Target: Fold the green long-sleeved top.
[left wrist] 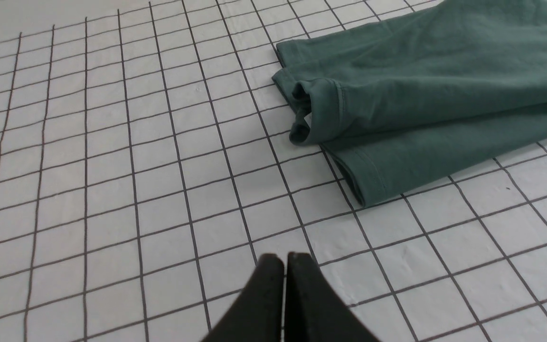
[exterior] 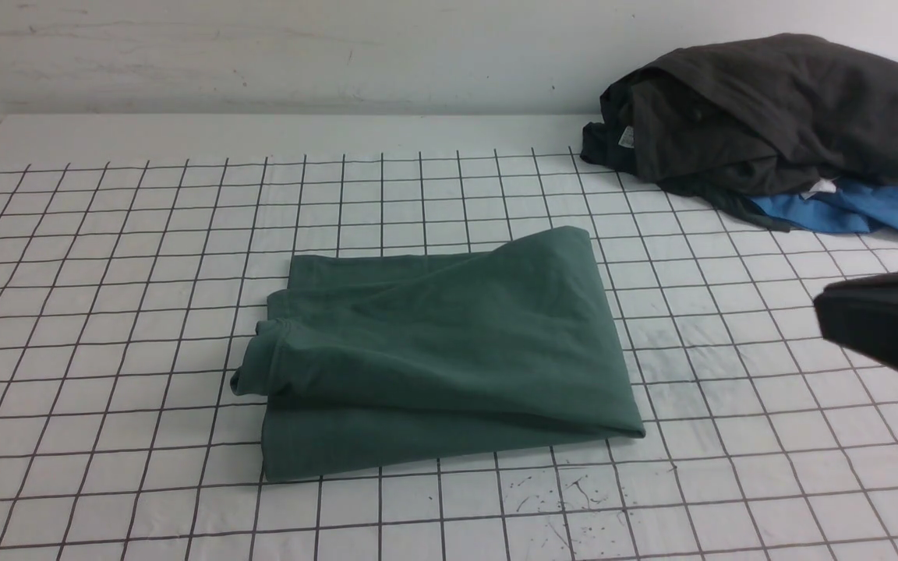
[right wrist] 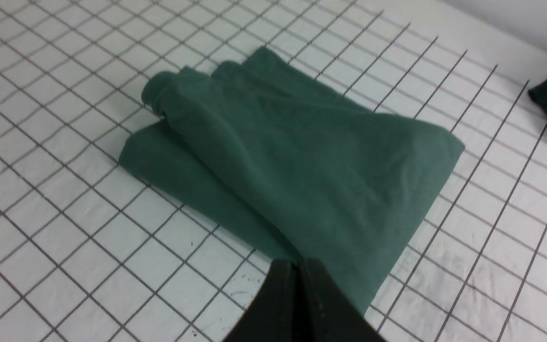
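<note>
The green long-sleeved top [exterior: 449,358] lies folded into a rough rectangle in the middle of the gridded table, with a cuffed sleeve end [exterior: 262,358] bunched at its left edge. It also shows in the left wrist view [left wrist: 425,95] and the right wrist view [right wrist: 292,156]. My left gripper [left wrist: 284,259] is shut and empty over bare table, apart from the top's near left corner; it is out of the front view. My right gripper [right wrist: 298,263] is shut and empty, raised near the top's near right corner; it shows as a dark blur [exterior: 870,319] at the right edge.
A heap of dark charcoal-grey clothing [exterior: 776,117] over a bright blue garment [exterior: 854,210] sits at the far right of the table. The white cloth with a black grid [exterior: 106,312] covers the table. A white wall stands behind.
</note>
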Controlling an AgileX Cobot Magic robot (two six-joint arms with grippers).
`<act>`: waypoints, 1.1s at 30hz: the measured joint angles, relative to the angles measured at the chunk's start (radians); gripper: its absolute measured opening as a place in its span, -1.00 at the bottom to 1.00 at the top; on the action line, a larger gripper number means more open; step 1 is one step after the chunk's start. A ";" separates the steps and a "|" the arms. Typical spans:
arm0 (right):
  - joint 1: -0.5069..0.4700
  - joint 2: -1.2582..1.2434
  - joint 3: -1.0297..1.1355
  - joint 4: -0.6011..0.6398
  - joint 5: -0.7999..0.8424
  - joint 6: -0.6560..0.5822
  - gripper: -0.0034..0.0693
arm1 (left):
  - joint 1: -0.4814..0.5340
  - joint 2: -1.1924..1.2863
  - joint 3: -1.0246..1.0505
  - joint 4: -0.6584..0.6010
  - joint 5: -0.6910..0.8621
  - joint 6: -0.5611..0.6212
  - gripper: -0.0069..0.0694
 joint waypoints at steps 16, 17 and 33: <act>0.000 -0.156 0.055 -0.001 -0.045 0.001 -0.94 | 0.000 -0.007 0.000 0.000 0.029 -0.001 -0.84; 0.000 -0.156 0.055 -0.001 -0.045 0.001 -0.94 | 0.000 -0.007 0.000 0.000 0.029 -0.001 -0.84; -0.088 -0.399 0.485 0.056 -0.649 0.002 -0.94 | 0.000 -0.007 0.000 0.000 0.029 -0.001 -0.84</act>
